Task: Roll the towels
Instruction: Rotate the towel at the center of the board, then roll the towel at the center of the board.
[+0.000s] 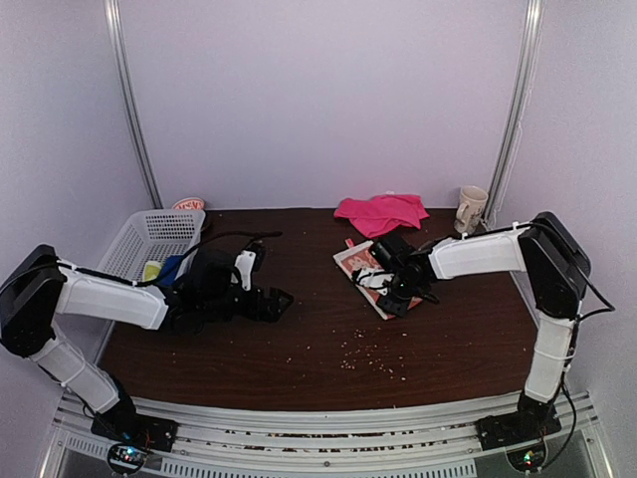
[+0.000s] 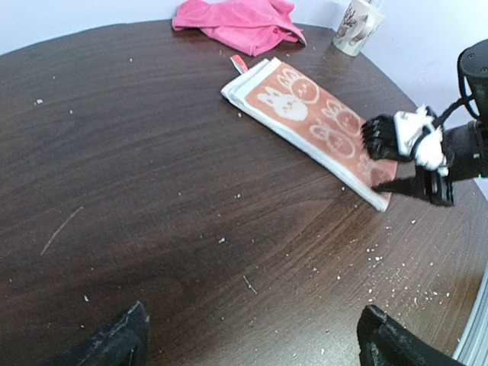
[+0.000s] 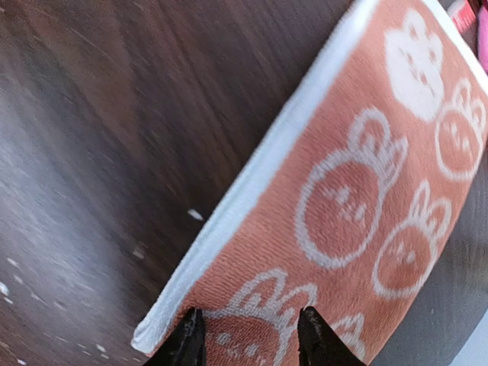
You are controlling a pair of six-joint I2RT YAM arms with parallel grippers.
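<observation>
Right wrist view: right gripper (image 3: 248,343) half spread, tips straddling the near short end of the orange towel (image 3: 358,198), nothing pinched.
Rolling step: probably best to nip that whole end squarely, then turn it over evenly toward the far end.
Edges: white border along the orange towel's left side.
Open room: bare table (image 2: 152,191) left of the orange towel; left gripper (image 2: 255,347) there, spread wide, empty.
Beyond: pink towel (image 2: 236,23) crumpled just past the orange towel's far end; mug (image 2: 357,27) to the right of that end.
</observation>
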